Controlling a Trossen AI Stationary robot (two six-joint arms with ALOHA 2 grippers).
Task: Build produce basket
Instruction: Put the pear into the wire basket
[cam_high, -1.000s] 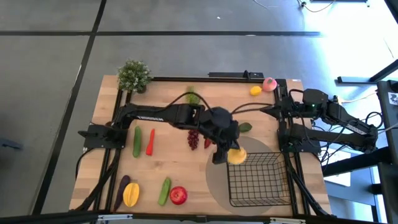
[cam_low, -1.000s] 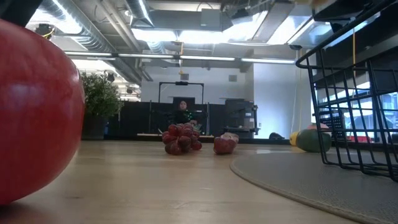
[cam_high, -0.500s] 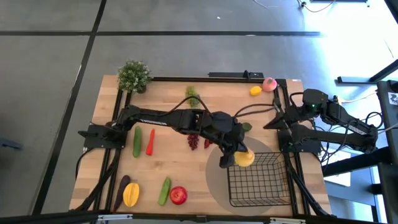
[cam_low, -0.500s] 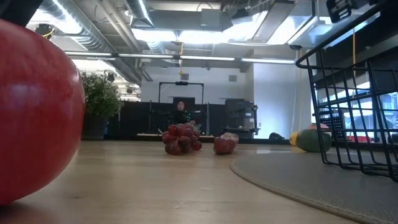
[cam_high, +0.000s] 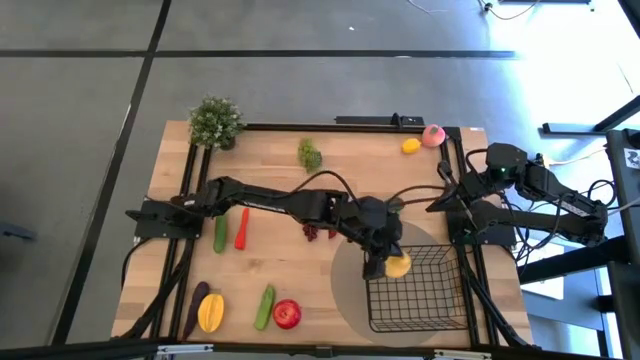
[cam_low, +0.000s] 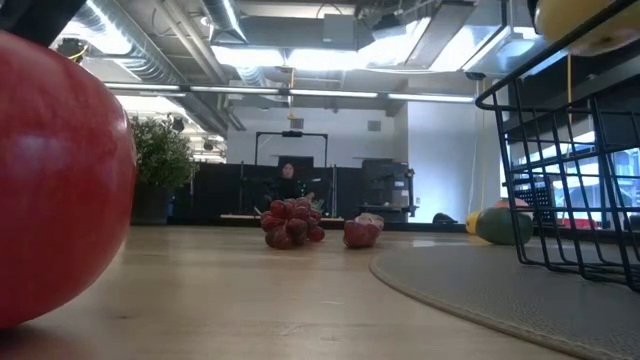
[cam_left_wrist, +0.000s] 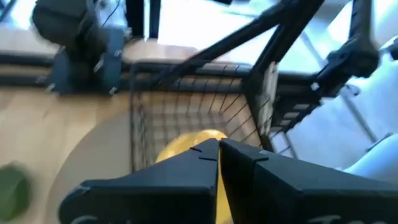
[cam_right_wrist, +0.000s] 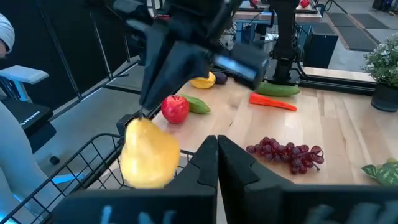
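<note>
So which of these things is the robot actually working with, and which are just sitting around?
Part of the job:
- wire basket
- yellow pear, held over the basket by the left gripper
- apple, carrot, dark grapes waiting on the table

Just lying about:
- potted plant
- round grey mat

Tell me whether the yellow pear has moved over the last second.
Yes. Held by the left gripper, the yellow pear has travelled from just outside the basket's far left corner to above its interior.

Pear (cam_high: 398, 265) above basket (cam_high: 430, 300), apple (cam_high: 287, 314) left.
</note>
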